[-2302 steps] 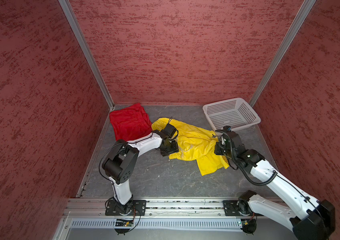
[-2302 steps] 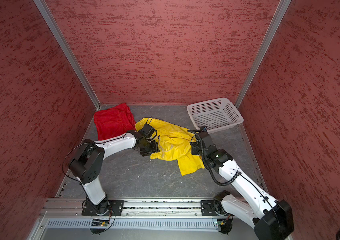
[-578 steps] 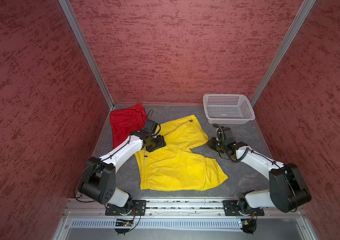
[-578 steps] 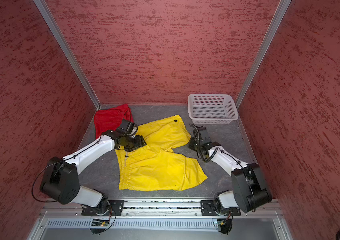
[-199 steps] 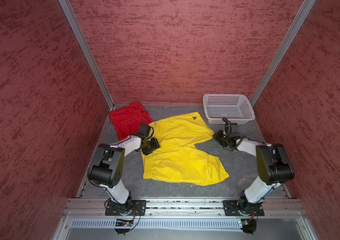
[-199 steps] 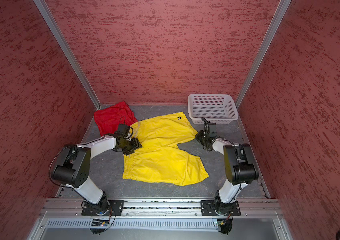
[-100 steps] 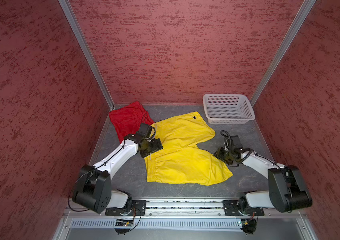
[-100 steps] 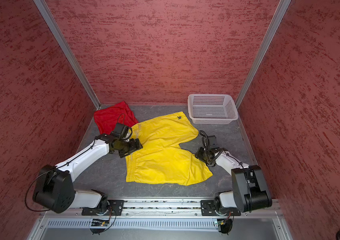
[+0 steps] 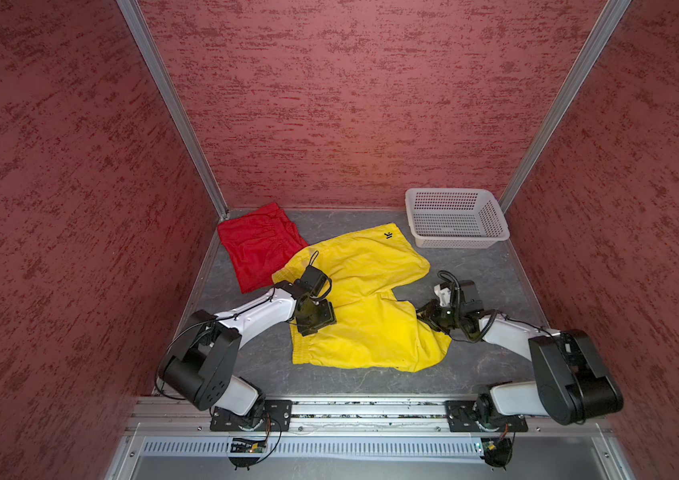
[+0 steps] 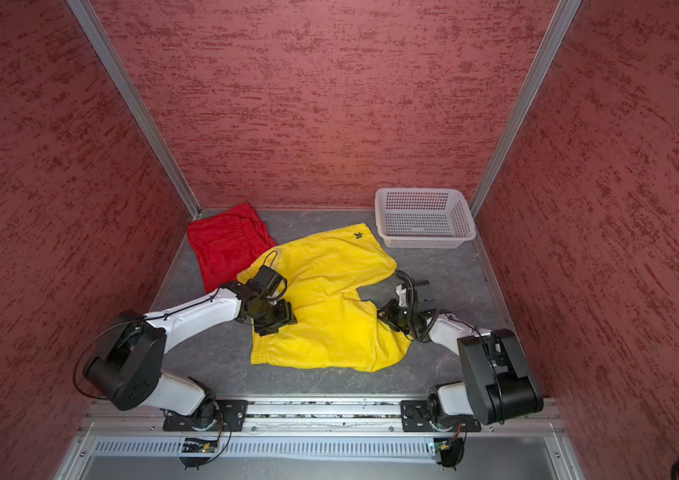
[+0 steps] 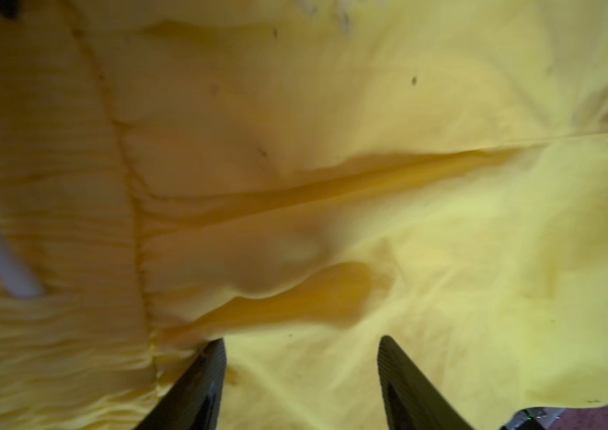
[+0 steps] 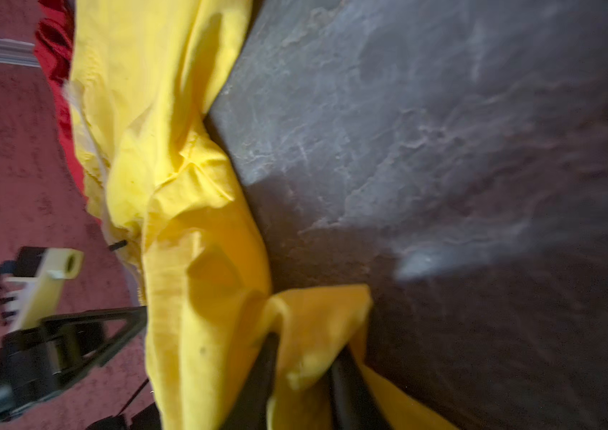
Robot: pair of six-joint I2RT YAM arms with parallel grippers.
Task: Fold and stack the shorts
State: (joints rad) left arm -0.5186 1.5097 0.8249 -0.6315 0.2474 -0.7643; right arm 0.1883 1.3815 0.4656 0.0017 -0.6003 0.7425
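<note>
Yellow shorts (image 9: 371, 332) lay spread on your worktop (image 9: 475, 257), touching the red shorts (image 9: 254, 249); your right fingers (image 12: 263, 372) pinched a leg edge, left fingers (image 11: 198, 383) stood apart by the waistband, gripping nothing.

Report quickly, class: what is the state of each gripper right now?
Left gripper: jaws open over the yellow shorts, gripping nothing.
Right gripper: jaws closed, pinching a fold of the yellow shorts.

My top views look down from above the base rail (image 9: 371, 409), sharing the whole table (image 9: 475, 262). Left wrist camera sits close over the yellow shorts (image 11: 332, 111); right wrist looks low along their edge.
</note>
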